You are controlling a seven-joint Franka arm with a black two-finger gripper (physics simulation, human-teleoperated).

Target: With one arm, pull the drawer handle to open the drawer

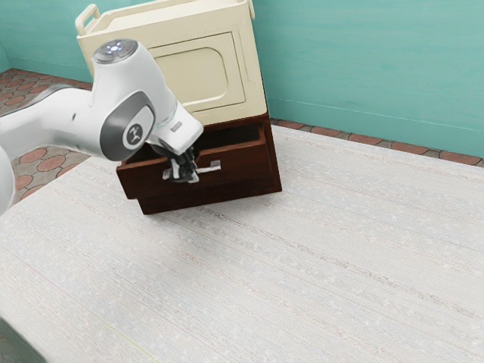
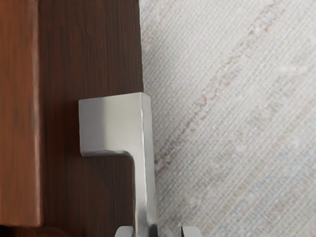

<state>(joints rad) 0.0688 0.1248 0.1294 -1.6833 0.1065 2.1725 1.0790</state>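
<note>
your gripper [image 2: 158, 231] is standing partly open, straddling the handle [image 2: 111, 123] with one side gapping; the drawer [image 1: 142, 180] is sitting ajar beside the gripper, you're wanting an even squeeze before easing straight outward

Open way over the tabletop, solid furniture behind the handle.
Out from the drawer [image 1: 141, 181], the pale tabletop [image 1: 340, 249] gives a hand wide room to pass; toward the cabinet [image 1: 271, 170], the drawer's front blocks the way. The drawer's gap opens upward, with the arm [image 1: 130, 98] hanging over part of it and the cream box [image 1: 240, 72] rising behind. At the gripper [image 1: 187, 175], the handle [image 1: 215, 165] lies between the fingertips, close by one, with slim space before the other.
</note>
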